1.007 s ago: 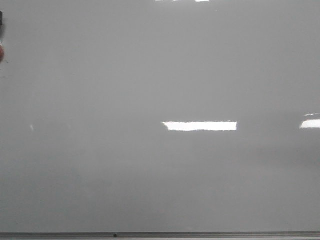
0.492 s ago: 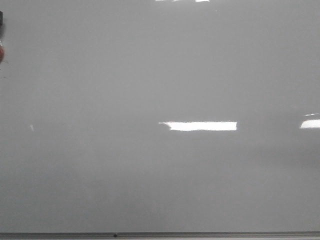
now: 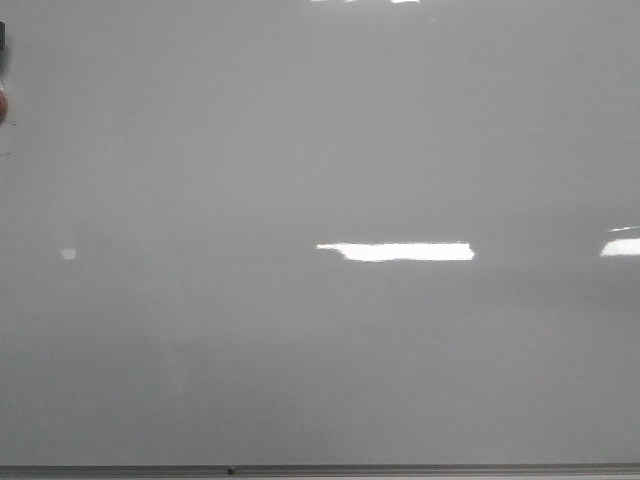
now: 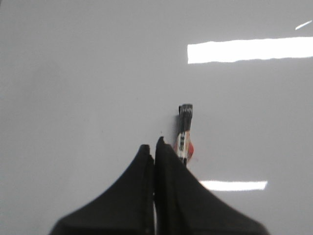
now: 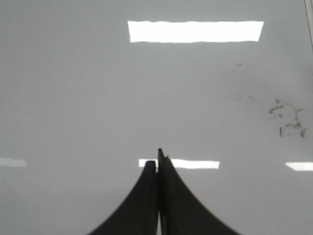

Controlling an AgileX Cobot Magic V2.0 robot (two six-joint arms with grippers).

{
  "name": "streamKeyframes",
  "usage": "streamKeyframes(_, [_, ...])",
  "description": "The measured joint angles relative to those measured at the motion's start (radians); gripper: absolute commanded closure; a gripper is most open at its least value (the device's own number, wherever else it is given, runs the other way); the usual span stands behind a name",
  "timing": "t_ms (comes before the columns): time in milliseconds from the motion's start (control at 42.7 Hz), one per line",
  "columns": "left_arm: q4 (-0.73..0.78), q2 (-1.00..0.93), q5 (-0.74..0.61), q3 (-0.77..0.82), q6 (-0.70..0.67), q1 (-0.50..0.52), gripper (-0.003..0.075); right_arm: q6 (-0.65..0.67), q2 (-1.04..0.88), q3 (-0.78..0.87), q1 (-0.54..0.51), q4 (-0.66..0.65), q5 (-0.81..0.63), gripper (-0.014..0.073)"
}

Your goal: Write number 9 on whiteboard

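Observation:
The whiteboard (image 3: 300, 150) is a glossy pale grey surface that fills the front view. No number 9 shows in any view. In the left wrist view my left gripper (image 4: 152, 144) is shut with nothing between its black fingers. A marker pen (image 4: 184, 128) with a black cap, a white labelled body and a red patch lies on the board just beyond and beside the fingertips. The same pen (image 3: 3, 100) barely shows at the front view's left edge. My right gripper (image 5: 156, 159) hangs over bare board (image 5: 73, 98), shut and empty.
Faint grey ink smudges (image 5: 288, 120) mark the board off to one side of the right gripper. A thin grey frame strip (image 3: 400, 469) runs along the board's near edge. Bright rectangular light reflections (image 3: 400, 252) lie across the surface.
Only the reflections differ. The long glare bar has stretched slightly to the left and a small bright spot at the left has grown. No arm enters the front view.

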Motion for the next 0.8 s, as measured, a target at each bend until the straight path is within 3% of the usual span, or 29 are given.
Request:
streamKeyframes(164, [-0.001,0.003,0.076,-0.156,0.0,0.0,0.0739,0.0,0.0,-0.139,0.0,0.0,0.111,0.0662])
streamKeyframes(538, [-0.001,0.261,0.453,-0.577,0.0,0.0,0.0739,0.0,0.169,-0.512,0.0,0.0,0.438,0.0662])
streamKeyframes(796, [-0.001,0.402,0.59,-0.661,0.0,0.0,0.0739,0.0,0.342,-0.639,0.0,0.0,0.607,0.0662])
